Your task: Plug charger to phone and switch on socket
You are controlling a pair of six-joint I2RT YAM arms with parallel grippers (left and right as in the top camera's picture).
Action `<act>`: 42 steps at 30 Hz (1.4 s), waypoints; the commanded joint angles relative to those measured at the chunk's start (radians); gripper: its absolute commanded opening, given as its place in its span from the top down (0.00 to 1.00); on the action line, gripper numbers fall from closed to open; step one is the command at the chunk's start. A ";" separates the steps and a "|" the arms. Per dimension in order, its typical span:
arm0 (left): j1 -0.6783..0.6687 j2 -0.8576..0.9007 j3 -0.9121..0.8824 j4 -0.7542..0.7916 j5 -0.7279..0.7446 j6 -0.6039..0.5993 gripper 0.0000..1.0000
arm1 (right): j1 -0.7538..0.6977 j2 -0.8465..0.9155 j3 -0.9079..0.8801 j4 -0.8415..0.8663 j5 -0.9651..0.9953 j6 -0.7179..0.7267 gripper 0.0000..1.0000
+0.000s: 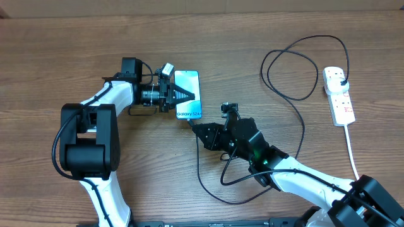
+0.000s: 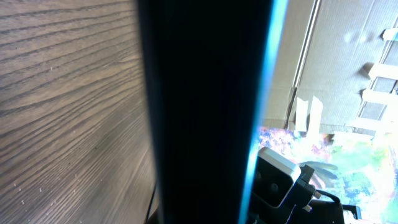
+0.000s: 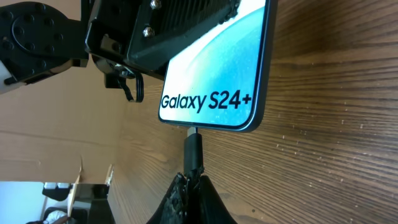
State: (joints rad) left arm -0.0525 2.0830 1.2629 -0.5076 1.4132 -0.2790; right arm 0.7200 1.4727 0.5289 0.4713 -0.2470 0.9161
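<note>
The phone [image 1: 188, 85], cyan screen up and marked "Galaxy S24+", is held above the table, left of its centre. My left gripper [image 1: 172, 94] is shut on its left side. In the left wrist view the phone [image 2: 205, 112] is a dark edge-on band with a cyan rim. My right gripper [image 1: 197, 128] is shut on the charger's connector [image 3: 193, 149], just below the phone [image 3: 217, 56]. The connector's metal tip touches the middle of the phone's bottom edge. The charger's black cable [image 1: 297, 113] loops to its plug [image 1: 341, 79] in the white socket [image 1: 339, 98] at far right.
The socket's thick white cord [image 1: 352, 151] runs toward the front right edge. Slack black cable [image 1: 211, 186] curls on the table in front of my right arm. A cardboard wall [image 1: 202, 6] lines the back of the wooden table [image 1: 63, 50].
</note>
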 commanded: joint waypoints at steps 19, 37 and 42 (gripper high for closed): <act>-0.020 -0.039 0.000 -0.012 0.058 -0.017 0.96 | -0.013 -0.001 0.014 -0.002 0.069 -0.008 0.96; -0.020 -0.039 0.000 -0.012 0.054 -0.017 0.96 | -0.036 -0.166 0.148 -0.578 0.045 -0.169 0.96; -0.020 -0.039 0.000 -0.012 0.053 -0.017 0.96 | -0.109 -0.193 0.274 -0.990 0.141 -0.193 0.96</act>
State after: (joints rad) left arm -0.0662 2.0830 1.2625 -0.5194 1.4193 -0.2897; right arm 0.6556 1.3014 0.7280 -0.4236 -0.1936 0.7628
